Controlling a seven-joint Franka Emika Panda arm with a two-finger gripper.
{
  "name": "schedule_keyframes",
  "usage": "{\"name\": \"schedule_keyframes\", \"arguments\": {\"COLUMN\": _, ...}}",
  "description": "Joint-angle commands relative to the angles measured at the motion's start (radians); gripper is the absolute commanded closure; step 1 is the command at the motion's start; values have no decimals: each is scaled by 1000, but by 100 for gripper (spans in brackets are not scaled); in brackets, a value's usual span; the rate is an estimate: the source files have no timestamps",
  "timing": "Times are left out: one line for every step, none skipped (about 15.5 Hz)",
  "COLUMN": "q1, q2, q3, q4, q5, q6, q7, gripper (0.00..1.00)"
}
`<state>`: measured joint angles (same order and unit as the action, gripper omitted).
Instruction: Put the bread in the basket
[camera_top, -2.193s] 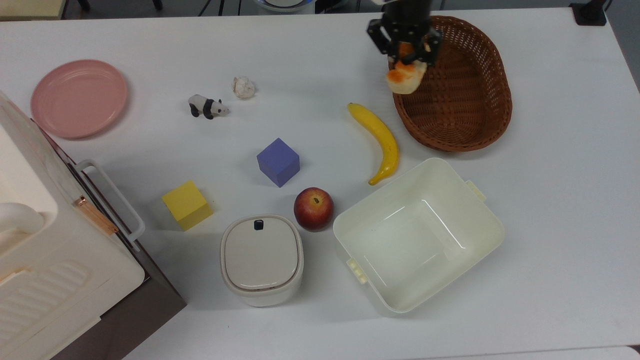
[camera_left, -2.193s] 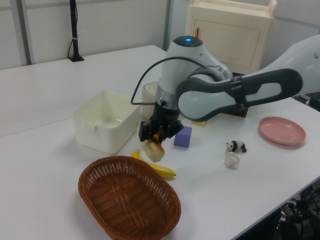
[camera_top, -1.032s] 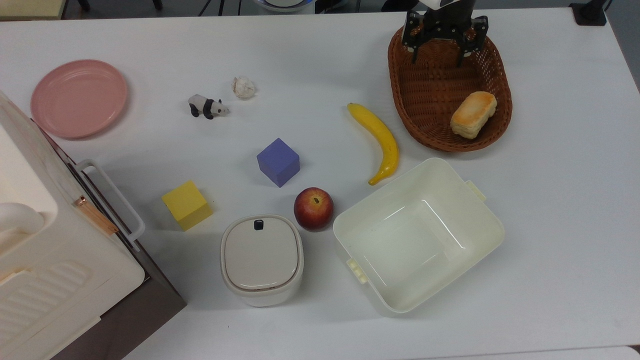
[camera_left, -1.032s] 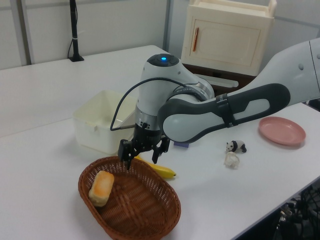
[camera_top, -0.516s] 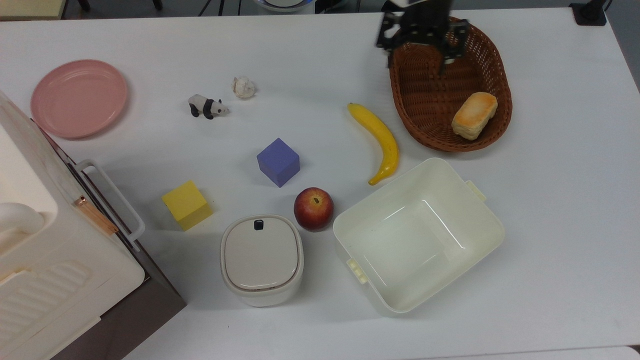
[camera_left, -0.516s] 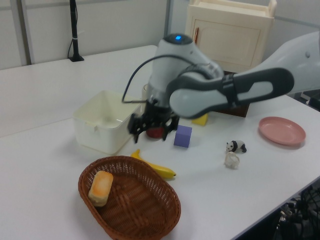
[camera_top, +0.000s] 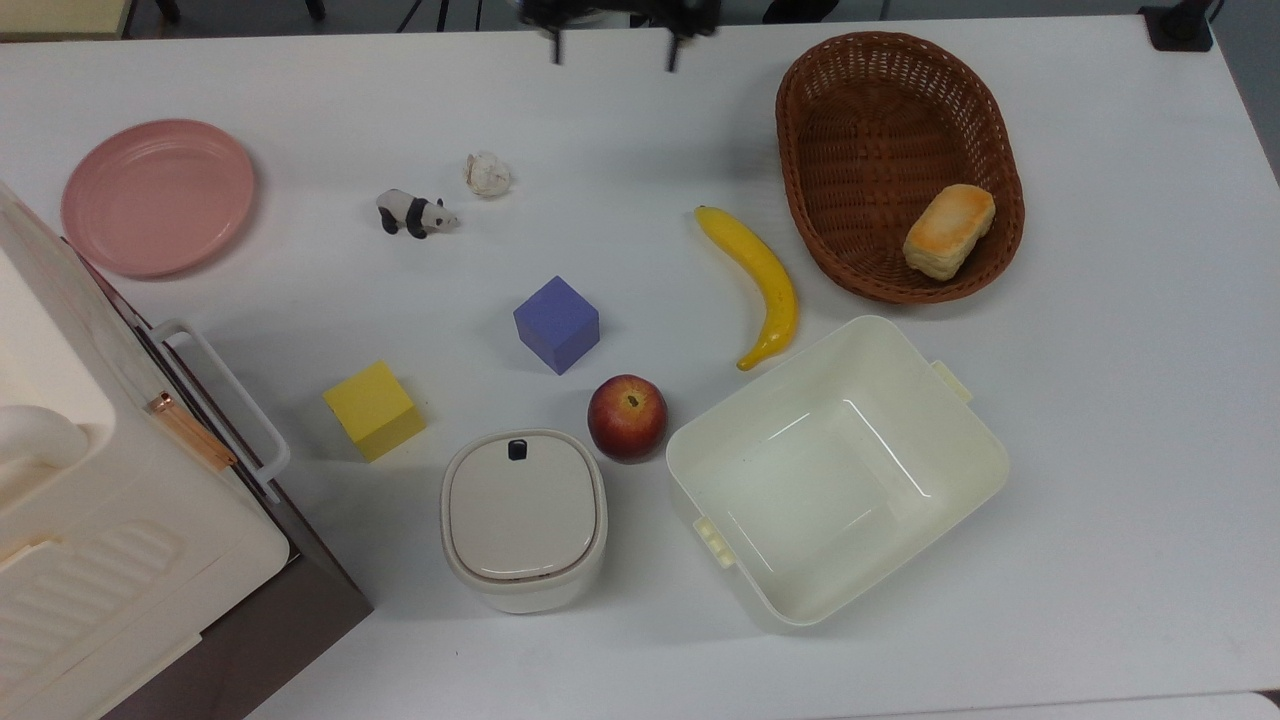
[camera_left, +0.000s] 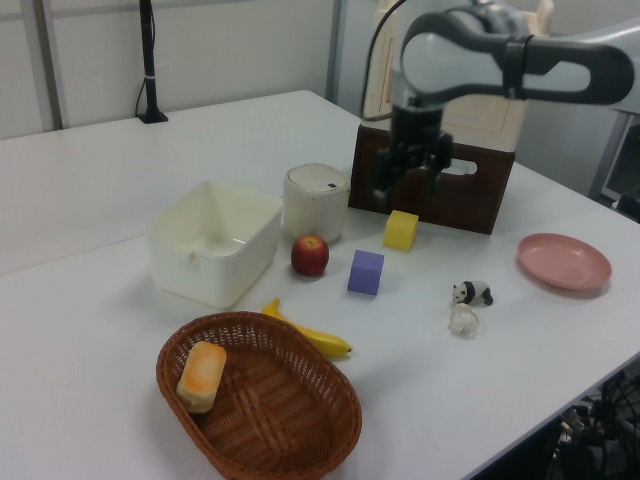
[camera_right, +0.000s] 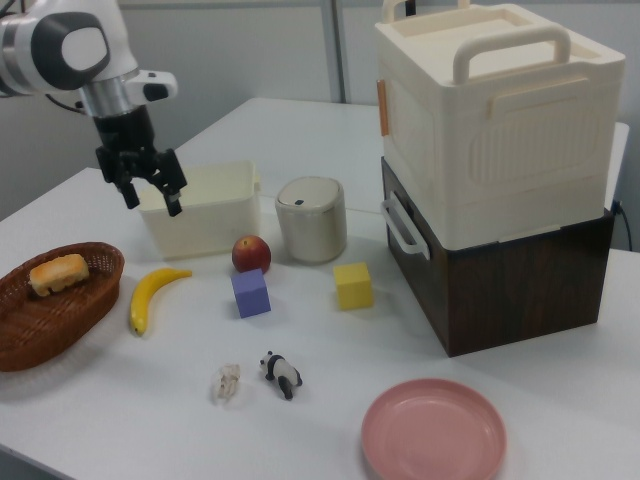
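The bread, orange-brown on top with pale sides, lies inside the brown wicker basket, against the wall nearest the cream tub. The bread rests at the left view's left end of the basket, and the loaf and basket sit at the right view's far left. My gripper is open and holds nothing, at the top view's upper edge, well left of the basket. It hangs high above the table, apart from everything.
A banana lies beside the basket, with a cream tub below it. An apple, purple cube, yellow cube, lidded pot, panda, whitish ball, pink plate and a cream-and-brown cabinet stand around.
My gripper let go of the bread into the basket, then rose and moved away towards the top view's left. The bread has lain still in the basket since.
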<state>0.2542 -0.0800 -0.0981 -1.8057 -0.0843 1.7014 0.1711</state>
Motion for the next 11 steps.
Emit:
{"name": "schedule_keyframes", "arguments": {"q1": -102, "q2": -14, "q3": 40, "q4": 31, "q5": 6, "q6": -39, "q7": -68, "gripper": 0}}
{"name": "schedule_keyframes", "arguments": {"q1": -163, "q2": -14, "q3": 90, "q4": 35, "q5": 6, "q6": -49, "q7": -70, "gripper": 0}}
{"name": "schedule_keyframes", "arguments": {"q1": -270, "q2": -14, "q3": 182, "q4": 42, "q5": 6, "q6": -57, "q7": -68, "gripper": 0}}
{"name": "schedule_keyframes", "arguments": {"q1": -317, "q2": -14, "q3": 228, "q4": 46, "q5": 11, "q6": -59, "q7": -56, "gripper": 0}}
{"name": "schedule_keyframes", "arguments": {"q1": -317, "q2": -12, "q3": 229, "q4": 48, "q5": 12, "q6": -63, "q7": -45, "gripper": 0}}
{"name": "schedule_keyframes", "arguments": {"q1": -320, "q2": -9, "q3": 230, "q4": 54, "q5": 14, "q6": -72, "q7": -26, "gripper": 0}}
{"name": "schedule_keyframes", "arguments": {"q1": -322, "q2": -6, "q3": 229, "q4": 66, "q5": 15, "q6": -74, "q7": -3, "gripper": 0}}
{"name": "schedule_keyframes", "arguments": {"q1": -320, "q2": -1, "q3": 229, "q4": 84, "q5": 11, "q6": -78, "q7": -4, "gripper": 0}}
{"name": "schedule_keyframes", "arguments": {"q1": -314, "q2": 0, "q3": 227, "q4": 97, "q5": 8, "q6": -92, "q7": 5, "gripper": 0}}
{"name": "schedule_keyframes", "arguments": {"q1": -316, "q2": 3, "q3": 222, "q4": 117, "q5": 8, "q6": -103, "q7": 5, "gripper": 0}}
{"name": "schedule_keyframes", "arguments": {"q1": -323, "q2": 14, "q3": 222, "q4": 133, "q5": 17, "q6": -115, "q7": 2, "gripper": 0}}
